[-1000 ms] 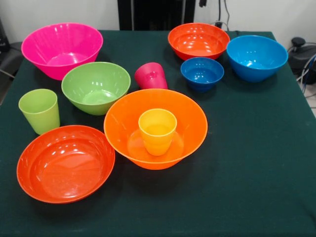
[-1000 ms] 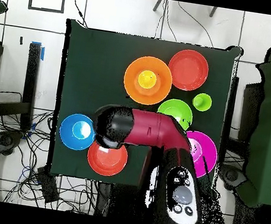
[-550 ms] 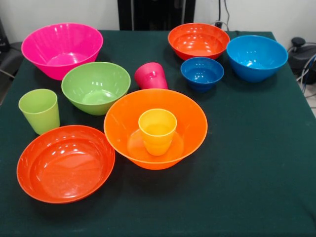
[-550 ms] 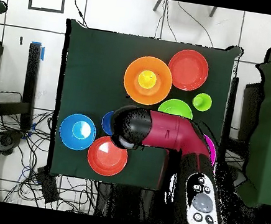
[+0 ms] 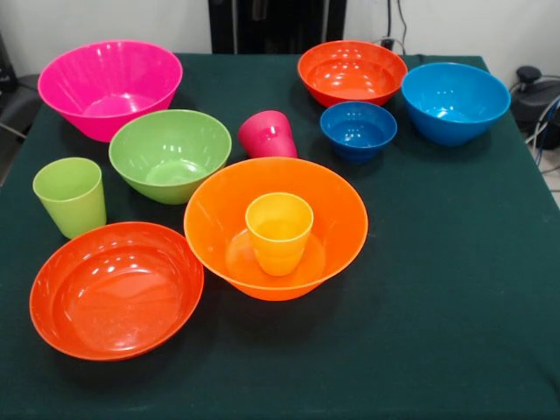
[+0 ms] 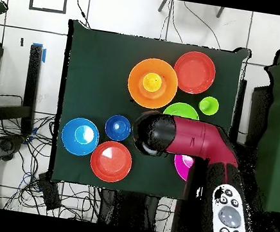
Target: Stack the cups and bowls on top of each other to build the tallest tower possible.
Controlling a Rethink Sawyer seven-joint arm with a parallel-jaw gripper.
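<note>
- Since the earlier overhead picture the arm has swung across the table, uncovering the small dark blue bowl and now hiding the red-pink cup from above; the bowls and cups have not shifted.
- The hand is hidden beneath the arm's black head, so whether its fingers are apart or together cannot be told.
- No tower stands yet: only the yellow-orange cup sits upright inside the big orange bowl.
- The arm seems to be passing over the red-pink cup, which lies tipped; a grasp there needs a careful descent.
- The green bowl stands just beside that cup and may crowd the hand. The big pink bowl, lime green cup and light blue bowl stand apart.
</note>
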